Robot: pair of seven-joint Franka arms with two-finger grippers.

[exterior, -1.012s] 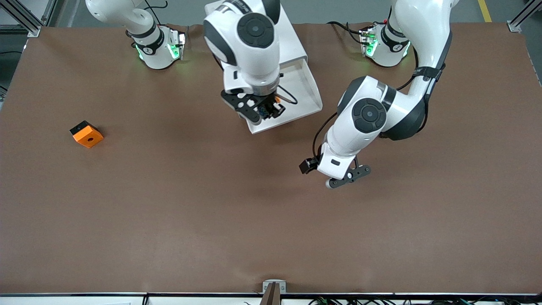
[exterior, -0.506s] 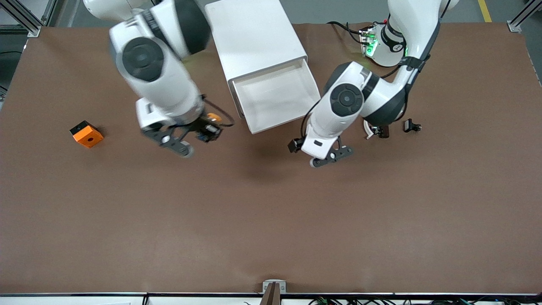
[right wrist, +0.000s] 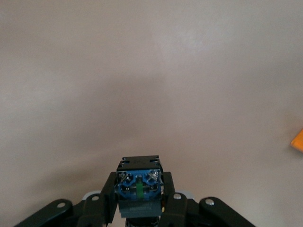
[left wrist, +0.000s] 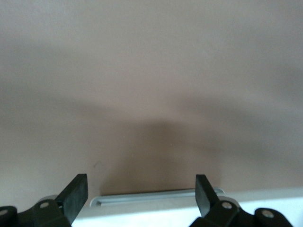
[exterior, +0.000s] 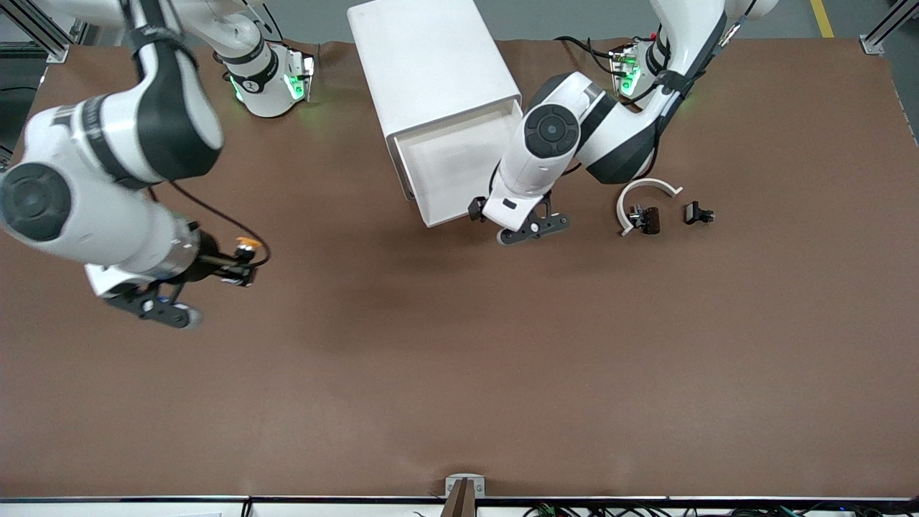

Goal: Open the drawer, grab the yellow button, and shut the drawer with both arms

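Swinging away from the cabinet (exterior: pixel 434 64), the right gripper (exterior: pixel 240 267) is now hanging over bare table toward the right arm's end, clenched on the button (right wrist: pixel 138 187), whose orange cap is showing in the front view. Meanwhile the left gripper (left wrist: pixel 140 195) is closing in on the drawer (exterior: pixel 459 169), which is standing pulled out and empty; its fingers (left wrist: pixel 75 195) are spread wide, straddling the cream front edge. Opening and taking are looking done. Remaining, by my judgement: pushing the drawer shut, and setting the button down. An orange block (right wrist: pixel 298 140) is lying nearby, and two black clips (exterior: pixel 646 219) with a white curved band are lying beside the left arm
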